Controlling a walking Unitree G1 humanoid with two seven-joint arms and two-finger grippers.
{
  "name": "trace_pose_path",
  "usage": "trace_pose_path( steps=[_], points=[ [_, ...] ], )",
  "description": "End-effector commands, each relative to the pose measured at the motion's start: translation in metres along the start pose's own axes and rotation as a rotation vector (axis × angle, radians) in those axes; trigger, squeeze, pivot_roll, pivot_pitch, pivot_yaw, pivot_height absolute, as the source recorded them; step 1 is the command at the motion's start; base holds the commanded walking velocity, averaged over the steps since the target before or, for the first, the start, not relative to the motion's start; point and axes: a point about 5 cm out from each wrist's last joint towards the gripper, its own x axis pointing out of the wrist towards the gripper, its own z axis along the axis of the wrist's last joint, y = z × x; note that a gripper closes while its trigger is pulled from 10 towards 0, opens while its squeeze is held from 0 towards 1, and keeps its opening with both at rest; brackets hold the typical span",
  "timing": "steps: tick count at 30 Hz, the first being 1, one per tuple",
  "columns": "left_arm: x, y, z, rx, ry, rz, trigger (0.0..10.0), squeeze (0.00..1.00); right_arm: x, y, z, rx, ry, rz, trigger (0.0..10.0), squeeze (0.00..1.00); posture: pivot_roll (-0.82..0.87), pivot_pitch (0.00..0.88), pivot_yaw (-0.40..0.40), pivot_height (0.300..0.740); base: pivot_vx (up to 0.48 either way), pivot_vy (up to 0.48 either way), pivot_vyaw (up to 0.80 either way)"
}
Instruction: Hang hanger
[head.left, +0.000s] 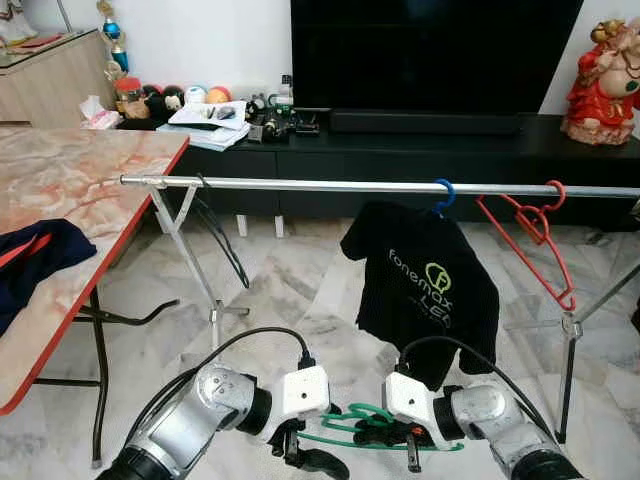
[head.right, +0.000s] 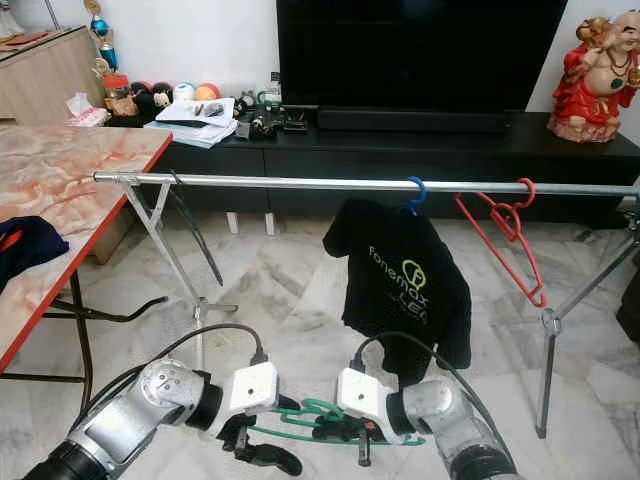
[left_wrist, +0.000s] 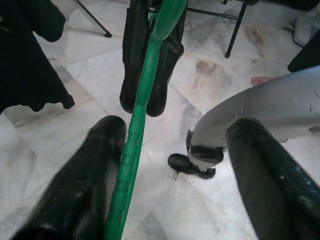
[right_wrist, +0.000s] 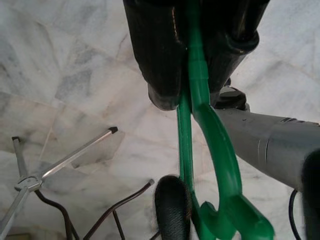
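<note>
Holding the green hanger (head.left: 372, 428) low, lying crosswise between both claws: right claw (head.left: 398, 436) clamped on it, left claw (head.left: 300, 452) spread open around it. Rail (head.left: 330, 186) stands well above and ahead.

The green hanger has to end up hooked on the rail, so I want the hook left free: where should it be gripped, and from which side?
Grip the green hanger on its straight bar, well away from the hook, coming from the side. The right gripper is shut on it near the hook; the left gripper straddles the bar, open. The bar is thin and straight, so fingers close across it, leaving the hook clear for the rail.
</note>
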Motion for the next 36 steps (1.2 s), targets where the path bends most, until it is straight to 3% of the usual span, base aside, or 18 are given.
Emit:
trace_pose_path(
  steps=[1,36],
  points=[
    [-0.0003,0.0004,-0.0014,-0.027,-0.008,-0.008,0.0,0.00,-0.0050,-0.0083,0.0099,-0.023,-0.028,-0.034,10.0,0.00,0.06,0.010,-0.018,0.740,0.000,0.000,0.00],
    [-0.0018,0.0005,-0.0005,-0.035,0.008,0.001,0.0,0.00,-0.0074,-0.0130,0.0133,-0.016,-0.034,-0.064,10.0,0.00,0.05,0.019,-0.015,0.740,0.000,0.000,0.00]
  ],
)
